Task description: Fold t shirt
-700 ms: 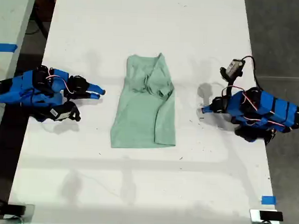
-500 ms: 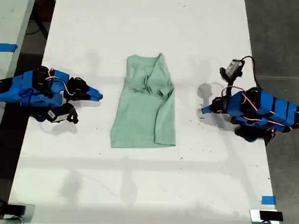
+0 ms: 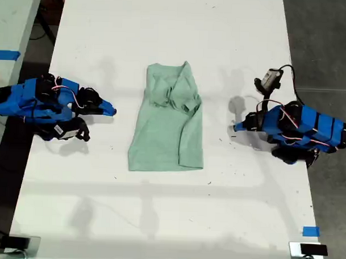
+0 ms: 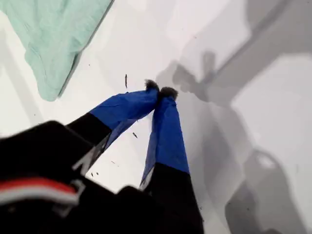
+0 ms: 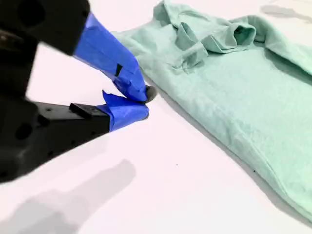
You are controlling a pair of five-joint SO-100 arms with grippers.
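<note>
The t shirt (image 3: 167,126) lies flat in the middle of the white table, pale mint green, with a sleeve folded over its upper part. My second gripper (image 3: 111,111) hovers above the table at the exterior view's left, shut and empty, a short gap from the shirt's edge. In the second wrist view its tips (image 5: 145,102) meet just short of the t shirt (image 5: 234,97). My first gripper (image 3: 235,128) lies at the exterior view's right, also shut on nothing. In the first wrist view its tips (image 4: 160,88) touch, well apart from a corner of the t shirt (image 4: 53,34).
The white table (image 3: 170,220) ends in dark floor on both sides of the exterior view. A blue tape mark (image 3: 310,231) sits near the table's lower right edge in that view. A second table with blue tape (image 3: 6,55) stands at its far left.
My second gripper has drawn back a little toward the exterior view's left, away from the shirt. The first arm and the shirt have not moved.
</note>
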